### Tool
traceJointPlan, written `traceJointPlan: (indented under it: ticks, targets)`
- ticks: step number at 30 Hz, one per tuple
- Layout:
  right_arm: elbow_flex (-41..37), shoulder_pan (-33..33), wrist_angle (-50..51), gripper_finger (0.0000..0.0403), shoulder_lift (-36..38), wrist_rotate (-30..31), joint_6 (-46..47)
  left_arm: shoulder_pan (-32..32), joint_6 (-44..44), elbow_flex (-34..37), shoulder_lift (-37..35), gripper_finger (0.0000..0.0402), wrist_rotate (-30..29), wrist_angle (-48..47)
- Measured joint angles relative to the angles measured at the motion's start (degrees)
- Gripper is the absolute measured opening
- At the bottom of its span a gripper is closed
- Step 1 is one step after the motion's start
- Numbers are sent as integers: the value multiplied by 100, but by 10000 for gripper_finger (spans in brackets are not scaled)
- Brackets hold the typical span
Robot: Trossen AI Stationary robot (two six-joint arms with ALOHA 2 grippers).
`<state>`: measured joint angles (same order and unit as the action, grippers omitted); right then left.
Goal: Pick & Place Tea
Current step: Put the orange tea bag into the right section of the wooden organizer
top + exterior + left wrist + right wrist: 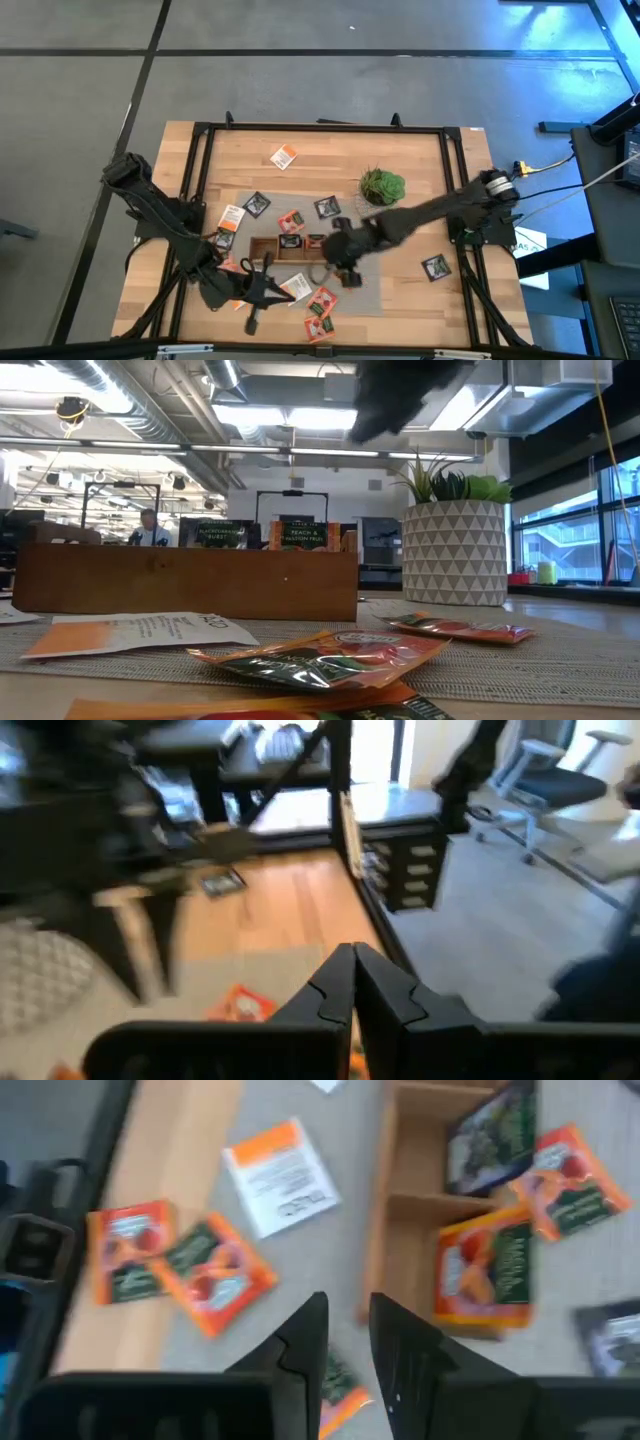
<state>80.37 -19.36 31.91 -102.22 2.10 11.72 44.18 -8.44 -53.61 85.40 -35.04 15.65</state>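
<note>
We can read little. In the low view, two sachets stand upright in the wooden tray: the right-hand sachet seems to read "PEACH" on its dark label, while the left-hand sachet carries lettering too small to make out. Print on the white sachet is illegible.

The tray is sitting on the mat in the middle of the table. The plant is standing to its far right. Tea bags are lying all around the tray, and some are sitting inside it.
</note>
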Motion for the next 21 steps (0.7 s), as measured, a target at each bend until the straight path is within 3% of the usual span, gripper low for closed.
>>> traceJointPlan:
  ticks: [5,11,18,21]
  targets:
    - [-1270,-634,-1050,80,704,170,1045,-291,200,-1,554,4,-35,779]
    - [-2452,-945,-2406,80,942,229,1839,-817,21,-5,1218,4,204,1708]
    - [-3050,-879,-2515,81,934,328,2410,-1542,-920,-61,1866,3,1630,2141]
    - [-3150,-749,-2584,81,934,350,2344,-1577,-1033,-273,2243,2,1876,2078]
